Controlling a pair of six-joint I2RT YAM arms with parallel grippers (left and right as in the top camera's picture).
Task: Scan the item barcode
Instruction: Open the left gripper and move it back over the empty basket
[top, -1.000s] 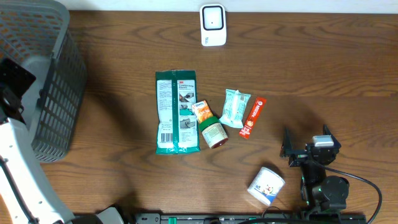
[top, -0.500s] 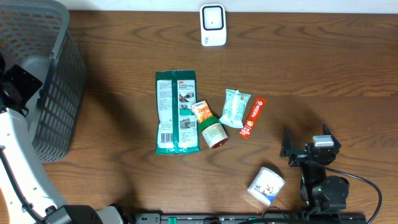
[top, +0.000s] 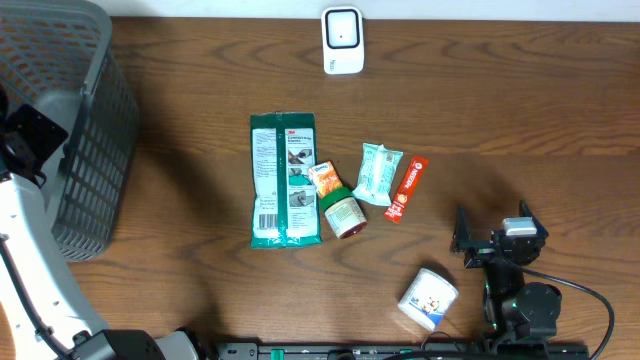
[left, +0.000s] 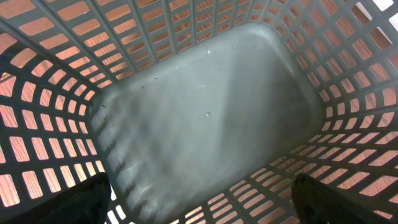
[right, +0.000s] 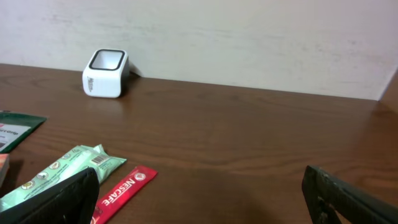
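Green packet (top: 285, 180) lies on table (top: 500, 120) (outside grey basket (top: 92, 150)).

White scanner (top: 342, 40) stands at the far edge — green packet (top: 285, 180) lies central.

light: even, moderate | shadows: soft, right of basket (top: 95, 120) on table (top: 500, 120) | focus: sharp — wrist-view corners dark

Bare table (top: 180, 200) runs from the pack (top: 285, 180) leftward to the basket (top: 70, 120), whose tall walls close that side. Behind the pack the way to the scanner (top: 342, 40) is free. Just right of the pack, the jar (top: 343, 215), sachet (top: 380, 173) and stick (top: 407, 188) crowd together with only narrow gaps. Front-right of the pack, the tub (top: 429, 298) stands apart.
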